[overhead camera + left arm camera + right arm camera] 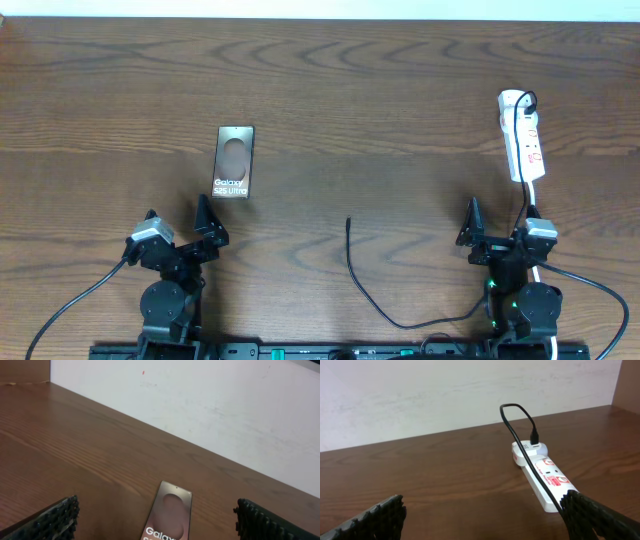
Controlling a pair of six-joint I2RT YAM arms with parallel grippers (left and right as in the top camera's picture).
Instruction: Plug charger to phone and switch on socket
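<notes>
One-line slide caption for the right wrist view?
Open right gripper facing the white socket on the table, black charger plugged in at its far end.

Lab-like robot test bench: wood-grain table (pixel 400 80) against a plain, scuffed white wall (pixel 225 405).

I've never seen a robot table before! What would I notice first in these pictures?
Probably the dark-brown phone with white writing, lying flat on the wooden table just ahead of the left gripper. Next comes the white socket strip at the far right. Then the thin black charger curls loose in the middle, its tip touching nothing.
</notes>
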